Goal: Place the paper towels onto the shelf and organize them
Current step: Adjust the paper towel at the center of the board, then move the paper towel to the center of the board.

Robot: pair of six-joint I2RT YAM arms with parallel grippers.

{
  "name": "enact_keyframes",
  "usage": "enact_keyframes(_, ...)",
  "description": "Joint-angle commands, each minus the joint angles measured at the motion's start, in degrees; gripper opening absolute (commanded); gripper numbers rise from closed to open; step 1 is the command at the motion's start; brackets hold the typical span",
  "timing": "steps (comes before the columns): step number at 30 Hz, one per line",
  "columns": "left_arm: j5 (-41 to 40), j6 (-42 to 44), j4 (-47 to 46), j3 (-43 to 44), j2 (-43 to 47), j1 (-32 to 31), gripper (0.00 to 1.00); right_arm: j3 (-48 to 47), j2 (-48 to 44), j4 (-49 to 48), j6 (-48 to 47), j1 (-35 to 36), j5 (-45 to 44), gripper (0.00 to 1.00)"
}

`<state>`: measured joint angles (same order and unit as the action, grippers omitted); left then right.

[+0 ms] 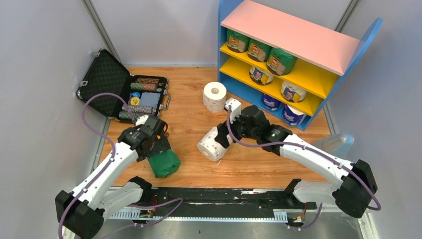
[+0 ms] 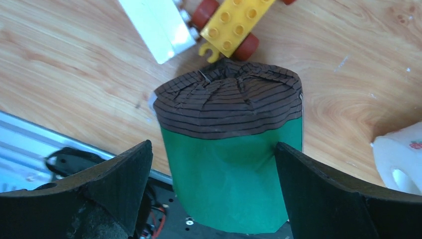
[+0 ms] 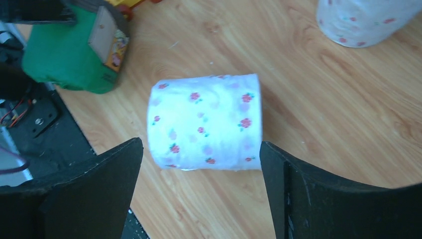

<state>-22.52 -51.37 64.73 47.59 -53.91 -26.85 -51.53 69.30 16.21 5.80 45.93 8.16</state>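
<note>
The jaws of the left gripper (image 2: 214, 154) were held wide astride a green roll (image 2: 229, 169) near the table (image 1: 189, 124) edge. Those of the right gripper (image 3: 199, 149) were spread wide over a dotted roll (image 3: 204, 122) laid on its side.

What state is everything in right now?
Left tool: open, straddling the green roll.
Right tool: open, straddling the dotted roll.
Green roll: on its side, ungripped.
Dotted roll: on its side, ungripped.
Second dotted roll: upright.
Black case: lid open.
Shelf: upright, partly stocked.
</note>
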Motion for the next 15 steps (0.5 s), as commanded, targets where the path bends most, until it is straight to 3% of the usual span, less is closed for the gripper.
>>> enact_keyframes(1, 9.5, -3.3, -5.8, -3.3, -1.4, 0.3, 1.0, 2.3, -3.2, -4.8, -1.4, 1.6, 6.1, 0.9)
enact_keyframes(7, 19.0, -5.1, -14.1, -4.5, -4.4, 0.3, 1.0, 4.1, -3.7, -5.1, -4.1, 4.0, 7.9, 0.9)
enact_keyframes(15, 28.7, -9.2, -26.7, -3.5, -10.8, 0.2, 1.0, 5.5, -2.0, -9.5, -10.5, 12.8, 3.3, 0.89)
